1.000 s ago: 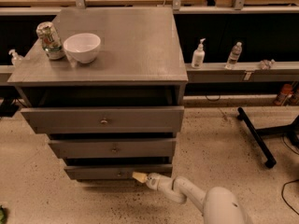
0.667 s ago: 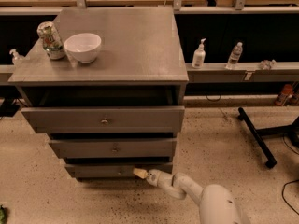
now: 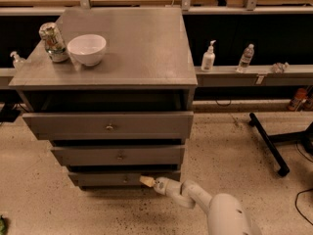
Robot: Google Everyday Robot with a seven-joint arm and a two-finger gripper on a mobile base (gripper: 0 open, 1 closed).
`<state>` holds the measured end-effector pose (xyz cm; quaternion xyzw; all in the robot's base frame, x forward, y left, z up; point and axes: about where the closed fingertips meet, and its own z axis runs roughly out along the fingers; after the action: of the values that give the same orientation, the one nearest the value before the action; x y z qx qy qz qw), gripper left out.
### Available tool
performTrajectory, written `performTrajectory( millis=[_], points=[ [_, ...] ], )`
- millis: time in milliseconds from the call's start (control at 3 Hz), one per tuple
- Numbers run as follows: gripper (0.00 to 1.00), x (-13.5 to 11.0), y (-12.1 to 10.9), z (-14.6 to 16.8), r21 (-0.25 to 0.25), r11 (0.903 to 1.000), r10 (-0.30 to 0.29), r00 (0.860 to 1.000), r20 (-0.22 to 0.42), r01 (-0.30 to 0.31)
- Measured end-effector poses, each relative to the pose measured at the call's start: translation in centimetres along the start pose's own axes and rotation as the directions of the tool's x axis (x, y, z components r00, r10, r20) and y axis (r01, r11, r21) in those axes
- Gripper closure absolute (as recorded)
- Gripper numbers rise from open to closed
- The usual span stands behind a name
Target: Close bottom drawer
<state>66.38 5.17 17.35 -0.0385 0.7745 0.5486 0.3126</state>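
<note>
The grey cabinet [image 3: 146, 58] has three drawers, all pulled out a little. The bottom drawer [image 3: 105, 179] is the lowest and narrowest, with a small round knob [image 3: 125, 180]. My gripper [image 3: 145, 181] is at the end of the white arm [image 3: 195, 199] that reaches in from the lower right. Its pale tip touches the bottom drawer's front, just right of the knob. The middle drawer [image 3: 117, 155] and the top drawer [image 3: 110, 126] stand out further above it.
A white bowl [image 3: 86, 49] and a can [image 3: 53, 42] stand on the cabinet top. Bottles [image 3: 209, 58] stand on a low shelf to the right. A black stand leg [image 3: 266, 143] lies on the speckled floor at right.
The gripper and arm have stayed at the bottom drawer's front, shifting slightly forward. The bottom drawer looks pushed in a little further.
</note>
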Motion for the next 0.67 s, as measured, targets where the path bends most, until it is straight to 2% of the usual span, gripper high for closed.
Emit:
performTrajectory(
  millis=[667],
  points=[
    [1.0, 6.4, 3.6, -1.7, -0.118, 0.9931, -0.01, 0.997, -0.076, 0.001]
  ],
)
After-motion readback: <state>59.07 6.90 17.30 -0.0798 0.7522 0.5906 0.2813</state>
